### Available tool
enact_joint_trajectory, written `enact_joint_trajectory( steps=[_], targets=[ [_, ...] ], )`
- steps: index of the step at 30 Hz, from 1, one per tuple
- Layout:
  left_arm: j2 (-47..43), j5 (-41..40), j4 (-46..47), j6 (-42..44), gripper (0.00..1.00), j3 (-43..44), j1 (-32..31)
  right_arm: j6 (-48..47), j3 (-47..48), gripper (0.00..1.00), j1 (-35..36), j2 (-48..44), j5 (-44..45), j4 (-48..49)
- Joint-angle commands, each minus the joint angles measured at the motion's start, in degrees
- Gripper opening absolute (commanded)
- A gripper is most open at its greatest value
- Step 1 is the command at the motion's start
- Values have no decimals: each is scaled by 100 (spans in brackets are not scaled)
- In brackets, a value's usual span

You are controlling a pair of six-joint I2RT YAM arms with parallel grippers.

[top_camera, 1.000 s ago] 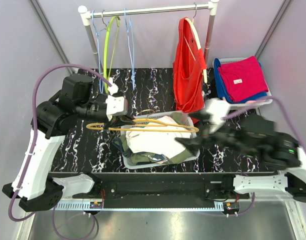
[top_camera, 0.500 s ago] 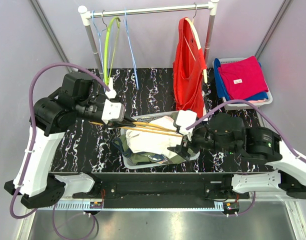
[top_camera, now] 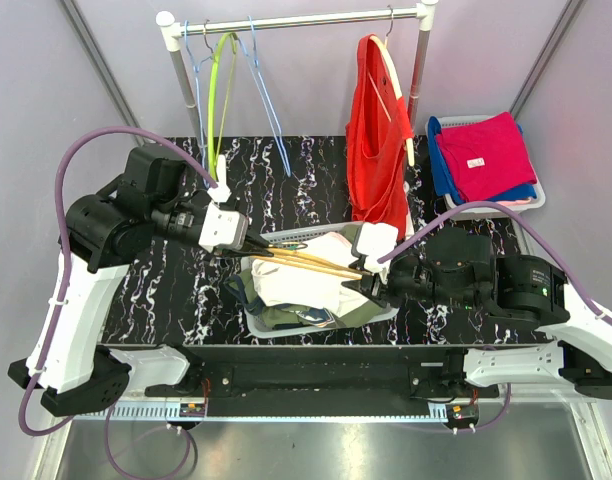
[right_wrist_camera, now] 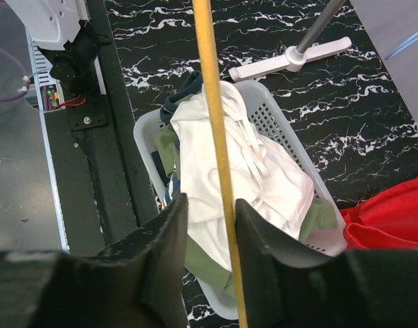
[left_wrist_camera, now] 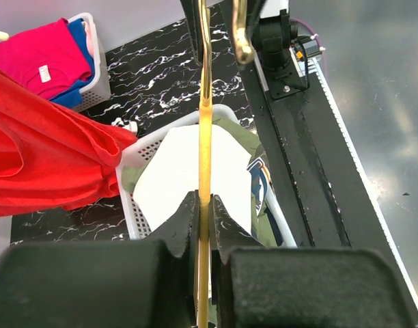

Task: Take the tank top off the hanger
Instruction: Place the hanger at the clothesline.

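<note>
A bare yellow hanger [top_camera: 308, 261] lies level over the basket [top_camera: 316, 232]. My left gripper [top_camera: 248, 247] is shut on its rod [left_wrist_camera: 205, 137], pinched tight between the fingertips [left_wrist_camera: 205, 212]. At the hanger's other end, my right gripper [top_camera: 364, 283] straddles the rod [right_wrist_camera: 212, 116]. Its jaws [right_wrist_camera: 210, 208] stand apart, with the rod close to the right finger and a gap on the left. A white tank top [right_wrist_camera: 257, 171] lies loose in the basket under the hanger, on top of green and dark clothes [left_wrist_camera: 175, 171].
A red garment [top_camera: 376, 140] hangs on a cream hanger from the rail [top_camera: 296, 20] at the back right. Green and blue empty hangers [top_camera: 221, 90] hang at the rail's left. A second basket [top_camera: 524, 203] with pink and blue clothes sits at the far right.
My right arm dipped at the hanger's end and its jaws narrowed around the rod. The left gripper kept its grip and tilted the hanger slightly. The empty hangers on the rail swayed.
</note>
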Motion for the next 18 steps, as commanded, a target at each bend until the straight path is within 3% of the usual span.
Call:
enact_joint_trajectory(
  steps=[1,11,12,15,16,17,18],
  targets=[
    [-105,361,-979,-28,0,217,-40,-46,-27,35,-12,-65,84,91],
    [-149,493,-882,-221,0,287,-40,113,-124,8,-12,-135,198,99],
    [-157,510,-839,-248,0,331,-40,130,-124,2,-12,-144,198,91],
    [-219,440,-533,-511,1,332,-40,323,-141,0,-21,-188,181,56],
    [-236,344,-409,-729,4,297,-40,480,-124,0,-12,-188,207,38],
    [-271,265,-268,-871,25,261,-40,560,-106,0,-21,-188,207,12],
    [-350,160,125,-1246,37,218,-40,639,-63,0,-12,-214,198,-58]
  ],
)
